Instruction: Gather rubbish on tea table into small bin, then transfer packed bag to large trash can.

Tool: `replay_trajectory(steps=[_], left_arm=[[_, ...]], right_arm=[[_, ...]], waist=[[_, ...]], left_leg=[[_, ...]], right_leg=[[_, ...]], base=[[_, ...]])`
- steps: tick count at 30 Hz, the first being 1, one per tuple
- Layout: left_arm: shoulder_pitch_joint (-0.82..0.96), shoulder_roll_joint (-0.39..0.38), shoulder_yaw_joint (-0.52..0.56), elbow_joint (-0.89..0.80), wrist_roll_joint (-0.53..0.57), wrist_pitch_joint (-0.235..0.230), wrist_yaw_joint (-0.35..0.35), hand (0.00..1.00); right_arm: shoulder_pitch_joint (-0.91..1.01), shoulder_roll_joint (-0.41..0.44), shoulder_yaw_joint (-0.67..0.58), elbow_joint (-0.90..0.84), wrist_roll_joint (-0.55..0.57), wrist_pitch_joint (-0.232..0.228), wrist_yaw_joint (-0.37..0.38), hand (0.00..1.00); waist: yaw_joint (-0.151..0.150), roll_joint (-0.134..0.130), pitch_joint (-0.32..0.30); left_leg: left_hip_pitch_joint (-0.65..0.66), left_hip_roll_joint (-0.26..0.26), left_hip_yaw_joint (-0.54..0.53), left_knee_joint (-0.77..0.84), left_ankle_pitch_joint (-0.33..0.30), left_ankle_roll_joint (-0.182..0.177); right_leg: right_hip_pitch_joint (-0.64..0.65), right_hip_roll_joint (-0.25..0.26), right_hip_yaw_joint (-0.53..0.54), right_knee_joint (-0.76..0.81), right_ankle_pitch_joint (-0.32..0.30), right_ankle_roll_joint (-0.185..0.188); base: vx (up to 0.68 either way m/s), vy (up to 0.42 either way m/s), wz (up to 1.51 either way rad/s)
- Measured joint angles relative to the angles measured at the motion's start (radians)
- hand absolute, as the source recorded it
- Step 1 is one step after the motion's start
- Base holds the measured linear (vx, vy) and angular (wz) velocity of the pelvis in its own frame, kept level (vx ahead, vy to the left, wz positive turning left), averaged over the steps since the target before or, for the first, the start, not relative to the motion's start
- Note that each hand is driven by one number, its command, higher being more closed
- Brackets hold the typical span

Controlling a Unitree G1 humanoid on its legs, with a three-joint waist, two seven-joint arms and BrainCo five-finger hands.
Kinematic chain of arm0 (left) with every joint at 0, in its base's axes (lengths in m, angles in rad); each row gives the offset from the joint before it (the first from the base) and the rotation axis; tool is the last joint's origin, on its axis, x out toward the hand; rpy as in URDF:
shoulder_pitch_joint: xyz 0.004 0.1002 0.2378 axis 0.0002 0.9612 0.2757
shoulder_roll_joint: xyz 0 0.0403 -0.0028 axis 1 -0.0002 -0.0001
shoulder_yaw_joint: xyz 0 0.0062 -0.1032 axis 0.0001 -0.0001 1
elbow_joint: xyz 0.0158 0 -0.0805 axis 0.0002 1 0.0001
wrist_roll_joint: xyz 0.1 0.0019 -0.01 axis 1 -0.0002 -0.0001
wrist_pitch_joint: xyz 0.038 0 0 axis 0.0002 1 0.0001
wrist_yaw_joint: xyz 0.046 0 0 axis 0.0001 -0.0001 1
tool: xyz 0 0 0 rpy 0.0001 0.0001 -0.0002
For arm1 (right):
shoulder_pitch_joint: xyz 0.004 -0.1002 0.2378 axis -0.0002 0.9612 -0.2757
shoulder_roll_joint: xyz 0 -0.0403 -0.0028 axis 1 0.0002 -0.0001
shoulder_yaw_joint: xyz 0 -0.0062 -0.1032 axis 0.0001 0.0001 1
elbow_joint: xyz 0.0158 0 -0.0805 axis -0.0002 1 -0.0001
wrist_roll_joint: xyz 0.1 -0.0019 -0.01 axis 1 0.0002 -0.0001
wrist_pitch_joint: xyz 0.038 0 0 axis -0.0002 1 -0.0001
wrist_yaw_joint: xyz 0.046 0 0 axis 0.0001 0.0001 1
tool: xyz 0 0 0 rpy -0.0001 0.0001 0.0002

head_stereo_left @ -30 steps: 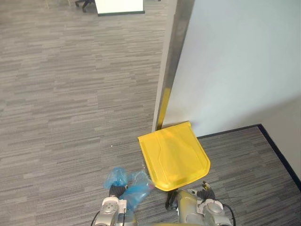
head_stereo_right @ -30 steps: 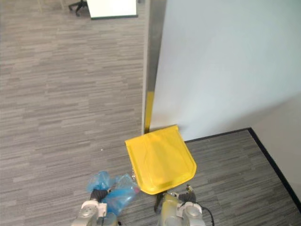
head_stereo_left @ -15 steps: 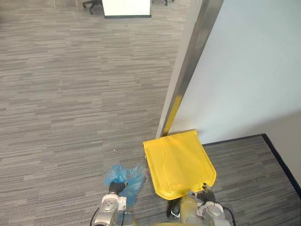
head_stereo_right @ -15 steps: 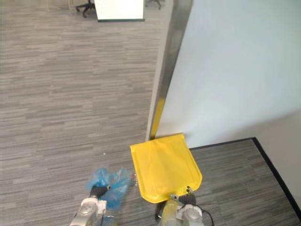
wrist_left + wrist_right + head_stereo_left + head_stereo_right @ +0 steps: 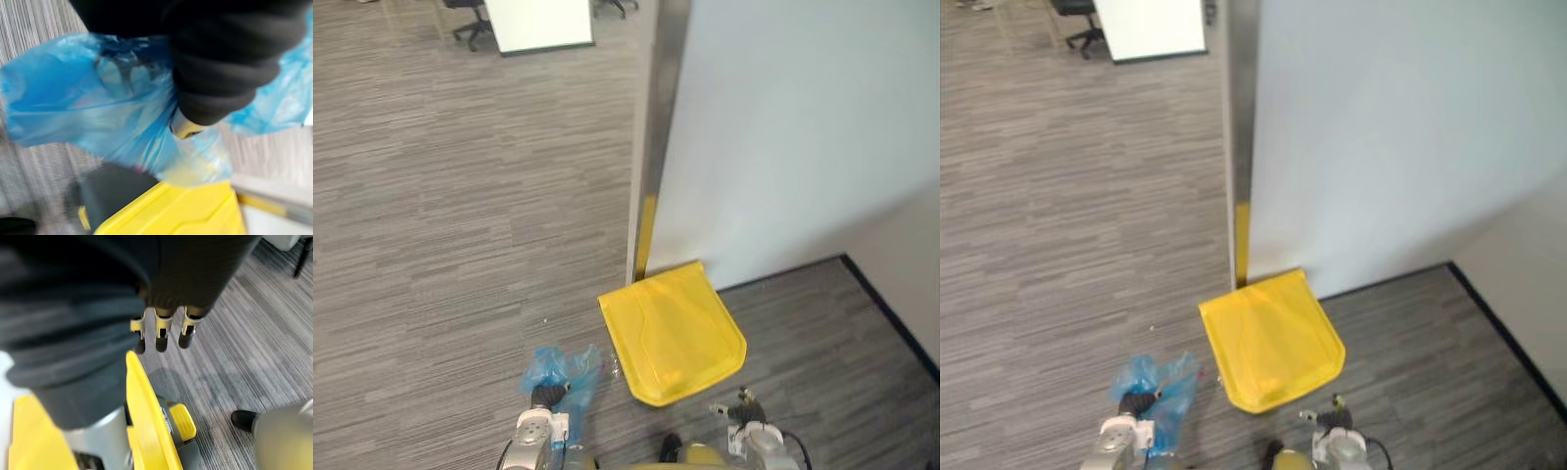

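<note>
Blue plastic, one bag (image 5: 563, 370), bunches in the left hand (image 5: 546, 396) clenched round it, just left of one yellow-topped trash can (image 5: 673, 331), while the right hand (image 5: 160, 333) hangs slack-fingered near the can's front edge.

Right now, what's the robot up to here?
The left hand is shut on a blue bag, held just left of the large trash can. Its yellow lid is down, so the bag isn't in yet. The right hand is by the lid's near edge.
</note>
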Motion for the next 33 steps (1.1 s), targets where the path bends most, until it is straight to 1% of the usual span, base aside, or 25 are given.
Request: replay_trajectory(steps=[1,2,3,4,7,8,9,10,11,12,13,14,15,16,17,18,19,20,21,25,27,29,31,33], left_arm=[[-0.005,0.005,-0.007,-0.001,-0.005,-0.003,0.000,1.00],[-0.007,0.004,-0.008,-0.001,-0.005,-0.003,-0.001,1.00],[-0.011,0.005,-0.007,-0.001,-0.014,-0.003,0.000,1.00],[-0.008,0.006,-0.007,0.001,-0.019,-0.003,0.000,1.00],[0.013,0.006,-0.019,0.002,-0.032,-0.003,0.000,1.00],[0.017,0.007,-0.027,0.002,-0.032,-0.003,0.000,1.00],[0.020,0.007,-0.044,0.002,-0.032,-0.004,-0.002,1.00],[0.023,0.005,-0.046,0.002,-0.031,-0.004,-0.004,1.00],[0.030,-0.001,-0.046,0.005,-0.031,-0.001,-0.007,1.00],[0.031,-0.005,-0.047,0.006,-0.031,-0.001,-0.011,1.00],[0.031,-0.007,-0.046,0.006,-0.031,-0.002,-0.013,1.00],[0.033,-0.014,-0.046,0.012,-0.031,-0.002,-0.021,1.00],[0.025,-0.009,-0.044,0.026,-0.031,-0.001,-0.022,1.00],[0.029,-0.009,-0.044,0.027,-0.031,-0.001,-0.021,1.00],[0.035,0.004,-0.044,0.032,-0.031,-0.001,-0.021,1.00],[0.035,0.009,-0.044,0.036,-0.031,0.000,-0.021,1.00],[0.036,0.011,-0.046,0.043,-0.030,0.002,-0.022,1.00],[0.037,0.011,-0.046,0.043,-0.030,0.002,-0.022,1.00],[0.038,0.012,-0.046,0.043,-0.030,0.002,-0.022,1.00],[0.039,0.013,-0.044,0.052,-0.029,0.001,-0.021,1.00],[0.043,0.015,-0.043,0.064,-0.023,0.001,-0.020,1.00],[0.047,0.016,-0.043,0.065,-0.020,0.002,-0.020,1.00],[0.049,0.017,-0.043,0.065,-0.015,0.001,-0.020,1.00],[0.046,0.021,-0.043,0.065,-0.013,0.001,-0.021,1.00]], right_arm=[[0.000,0.005,0.003,-0.006,-0.001,0.000,-0.001,0.00],[0.000,0.005,0.003,-0.005,0.000,0.000,-0.001,0.00],[-0.002,0.006,0.003,-0.002,0.000,0.000,-0.001,0.00],[-0.011,0.005,0.004,-0.001,0.000,0.000,-0.002,0.00],[-0.010,0.004,0.003,0.002,0.000,0.000,-0.005,0.00],[-0.009,0.001,0.002,0.002,0.000,0.000,-0.005,0.00],[-0.004,-0.001,0.002,0.003,0.000,0.000,-0.005,0.00],[-0.007,0.000,0.001,0.005,0.000,0.000,-0.005,0.00],[-0.010,0.000,0.000,0.012,0.000,-0.001,-0.005,0.00],[-0.004,0.000,-0.008,0.013,0.001,-0.001,-0.005,0.00],[0.004,-0.002,-0.012,0.013,0.001,-0.001,-0.005,0.00],[0.012,-0.006,-0.030,0.013,0.001,-0.002,-0.005,0.00],[0.017,-0.001,-0.041,0.017,0.002,0.000,-0.005,0.00],[0.023,0.006,-0.038,0.016,0.002,0.000,-0.003,0.00],[0.035,0.023,-0.038,0.016,0.002,0.000,-0.003,0.00],[0.039,0.026,-0.038,0.016,0.002,0.000,-0.003,0.00],[0.052,0.029,-0.037,0.016,0.009,0.000,-0.004,0.00],[0.052,0.030,-0.037,0.016,0.009,0.000,-0.005,0.00],[0.051,0.029,-0.036,0.016,0.008,0.000,-0.005,0.00],[0.048,0.032,-0.035,0.016,0.008,0.000,-0.005,0.00],[0.050,0.032,-0.035,0.017,0.008,0.000,-0.005,0.00],[0.051,0.032,-0.036,0.018,0.008,0.000,-0.005,0.00],[0.052,0.031,-0.036,0.019,0.008,0.001,-0.005,0.00],[0.046,0.031,-0.035,0.019,0.007,0.000,-0.004,0.00]], waist=[[-0.006,0.004,0.001],[-0.006,0.007,0.004],[-0.007,0.009,0.022],[-0.005,0.011,0.036],[-0.006,0.014,0.042],[-0.007,0.015,0.041],[-0.008,0.013,0.041],[-0.008,0.014,0.043],[-0.010,0.008,0.047],[-0.023,0.006,0.048],[-0.030,0.007,0.048],[-0.043,0.034,0.032],[-0.043,0.028,0.030],[-0.043,0.024,0.026],[-0.040,0.015,0.022],[-0.042,0.012,0.021],[-0.045,0.010,0.020],[-0.045,0.010,0.020],[-0.053,0.011,0.019],[-0.051,0.009,0.016],[-0.052,0.009,0.016],[-0.052,0.008,0.017],[-0.053,0.002,0.020],[-0.053,-0.012,0.025]], left_leg=[[-0.013,-0.005,-0.021,-0.019,0.016,-0.001],[-0.017,-0.003,-0.026,-0.025,0.018,-0.003],[-0.028,-0.005,-0.037,-0.026,0.032,-0.004],[-0.031,-0.008,-0.039,-0.026,0.041,-0.007],[-0.051,-0.014,-0.074,-0.001,0.053,-0.017],[-0.051,-0.025,-0.096,-0.030,0.078,-0.023],[-0.057,-0.032,-0.102,-0.048,0.080,-0.022],[-0.061,-0.027,-0.096,-0.029,0.070,-0.020],[-0.052,-0.021,-0.087,0.040,0.027,-0.018],[-0.021,-0.024,-0.087,0.068,-0.004,-0.029],[-0.005,-0.025,-0.088,0.060,-0.011,-0.037],[0.043,-0.031,-0.099,-0.045,-0.029,-0.042],[0.057,-0.049,-0.089,-0.108,-0.004,-0.027],[0.058,-0.057,-0.084,-0.129,0.007,-0.020],[0.058,-0.073,-0.074,-0.156,0.022,-0.012],[0.058,-0.077,-0.071,-0.161,0.023,-0.012],[0.062,-0.090,-0.063,-0.161,0.021,-0.008],[0.062,-0.091,-0.063,-0.161,0.021,-0.006],[0.068,-0.093,-0.063,-0.161,0.017,-0.002],[0.083,-0.084,-0.047,-0.159,0.004,-0.006],[0.094,-0.075,-0.037,-0.145,0.000,-0.003],[0.100,-0.064,-0.033,-0.118,-0.018,-0.001],[0.119,-0.056,-0.029,-0.070,-0.063,-0.001],[0.138,-0.063,-0.013,-0.042,-0.089,0.005]], right_leg=[[0.011,0.000,-0.013,-0.044,0.025,-0.001],[0.014,0.003,-0.022,-0.060,0.035,-0.004],[0.014,0.004,-0.033,-0.070,0.050,-0.004],[0.012,0.000,-0.041,-0.063,0.051,-0.005],[0.000,-0.020,-0.064,-0.026,0.040,-0.012],[-0.013,-0.034,-0.080,-0.015,0.035,-0.018],[-0.034,-0.049,-0.095,-0.015,0.040,-0.029],[-0.039,-0.050,-0.099,-0.016,0.043,-0.035],[-0.040,-0.058,-0.103,-0.017,0.052,-0.040],[-0.032,-0.070,-0.109,-0.025,0.057,-0.040],[-0.029,-0.071,-0.111,-0.033,0.059,-0.035],[-0.023,-0.055,-0.111,-0.064,0.080,-0.017],[-0.019,-0.055,-0.098,-0.109,0.113,-0.002],[-0.016,-0.052,-0.097,-0.133,0.132,0.008],[-0.016,-0.049,-0.082,-0.176,0.165,0.017],[-0.016,-0.050,-0.076,-0.186,0.175,0.018],[-0.006,-0.052,-0.054,-0.215,0.204,0.021],[-0.001,-0.052,-0.051,-0.220,0.208,0.022],[0.014,-0.050,-0.046,-0.230,0.215,0.021],[0.015,-0.034,-0.017,-0.228,0.212,0.024],[0.015,-0.027,-0.005,-0.221,0.210,0.027],[0.012,-0.025,0.000,-0.181,0.196,0.031],[-0.006,-0.034,0.016,-0.050,0.122,0.036],[-0.049,-0.060,0.036,0.074,0.072,0.044]], base=[[-0.10,-0.003,0.32],[-0.12,0.021,0.42],[-0.15,0.008,0.28],[-0.15,-0.010,0.28],[-0.15,-0.022,0.29],[-0.18,-0.027,0.30],[-0.18,-0.027,0.23],[-0.15,-0.008,0.07],[-0.12,0.034,0.08],[-0.12,0.062,0.14],[-0.12,0.109,0.23],[-0.12,0.174,0.01],[-0.11,0.180,-0.09],[-0.10,0.173,-0.29],[-0.07,0.101,-0.20],[-0.07,0.113,-0.26],[-0.04,0.085,-0.16],[-0.05,0.087,-0.11],[-0.01,0.060,-0.01],[0.06,0.011,-0.13],[0.13,-0.006,-0.18],[0.15,0.008,-0.11],[0.11,0.026,-0.10],[0.07,0.046,-0.17]])
